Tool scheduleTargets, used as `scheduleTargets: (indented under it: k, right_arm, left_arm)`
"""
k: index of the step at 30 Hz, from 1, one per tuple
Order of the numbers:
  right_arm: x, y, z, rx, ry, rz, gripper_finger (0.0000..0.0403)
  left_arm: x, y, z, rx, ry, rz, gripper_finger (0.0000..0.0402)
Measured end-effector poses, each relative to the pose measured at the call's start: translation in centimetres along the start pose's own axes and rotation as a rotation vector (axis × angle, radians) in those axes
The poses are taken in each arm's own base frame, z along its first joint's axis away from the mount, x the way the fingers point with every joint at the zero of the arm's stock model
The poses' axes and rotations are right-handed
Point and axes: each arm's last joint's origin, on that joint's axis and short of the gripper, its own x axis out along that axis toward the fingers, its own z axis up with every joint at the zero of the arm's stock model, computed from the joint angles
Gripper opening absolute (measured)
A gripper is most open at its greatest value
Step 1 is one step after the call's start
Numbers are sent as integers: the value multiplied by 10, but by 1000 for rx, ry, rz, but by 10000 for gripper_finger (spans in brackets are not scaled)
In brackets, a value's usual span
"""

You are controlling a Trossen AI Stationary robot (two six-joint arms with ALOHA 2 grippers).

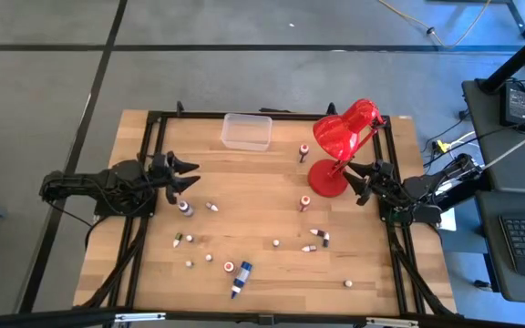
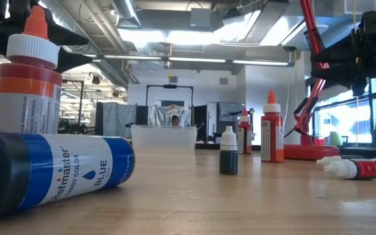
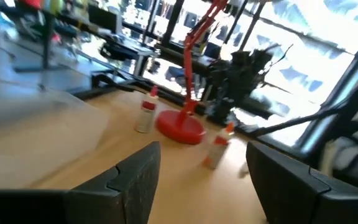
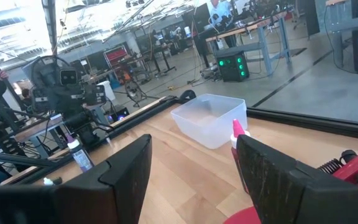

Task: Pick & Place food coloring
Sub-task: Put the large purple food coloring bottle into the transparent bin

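Several small food coloring bottles lie or stand scattered over the wooden table (image 1: 272, 228); a longer blue one (image 1: 241, 276) lies on its side near the near edge, large in the low view (image 2: 51, 173). An upright bottle (image 1: 185, 207) stands just in front of my left gripper (image 1: 188, 175), which is open above the table's left part. Two more stand near the lamp (image 1: 304, 151) (image 1: 304, 202). My right gripper (image 1: 361, 182) is open beside the red lamp's base, holding nothing.
A red desk lamp (image 1: 340, 146) stands at the table's far right, its base (image 1: 327, 179) close to my right gripper. A clear plastic box (image 1: 246, 130) sits at the far edge. A laptop and cables lie beyond the right edge. Bare wood lies between the bottles mid-table.
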Motion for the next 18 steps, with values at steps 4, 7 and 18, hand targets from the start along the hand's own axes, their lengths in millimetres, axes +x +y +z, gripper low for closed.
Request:
scheduleTargets:
  k: [4,7,18]
  right_arm:
    - [0,0,0,1,0,0,237]
    - [0,0,0,0,0,0,237]
    - [0,0,0,-4,0,-1,237]
  left_arm:
    - [0,-1,2,-20,-23,-11,234]
    - [-1,-4,9,-70,-26,-13,233]
    - [11,-30,55,-3,563,202,219]
